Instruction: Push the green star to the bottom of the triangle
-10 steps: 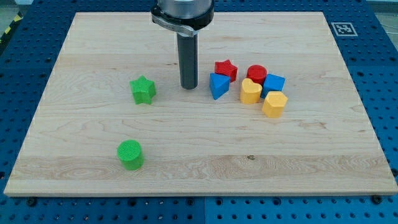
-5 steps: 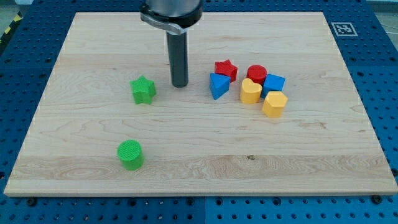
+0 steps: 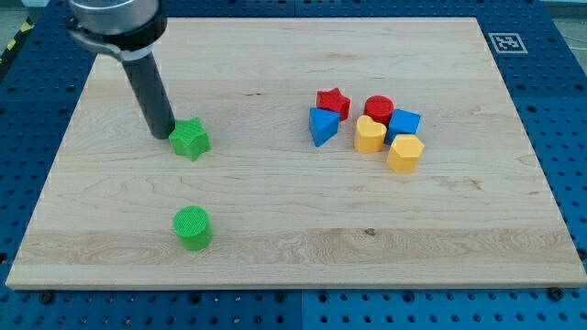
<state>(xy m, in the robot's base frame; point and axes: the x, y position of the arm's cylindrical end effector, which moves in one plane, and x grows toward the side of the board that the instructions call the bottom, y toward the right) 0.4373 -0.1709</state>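
Observation:
The green star (image 3: pixel 191 139) lies on the wooden board (image 3: pixel 293 238), left of centre. My tip (image 3: pixel 162 135) stands right against the star's upper left side, seemingly touching it. The blue triangle (image 3: pixel 322 126) lies well to the view's right of the star, at the left edge of a cluster of blocks. The rod rises toward the view's top left.
A green cylinder (image 3: pixel 193 227) sits below the star. Beside the triangle are a red star (image 3: pixel 333 102), a red cylinder (image 3: pixel 378 108), a blue cube (image 3: pixel 404 122), a yellow block (image 3: pixel 370 134) and a yellow hexagonal block (image 3: pixel 404 152).
My tip has swung from between the star and the triangle over to the star's left side. The green star has shifted a little left and down.

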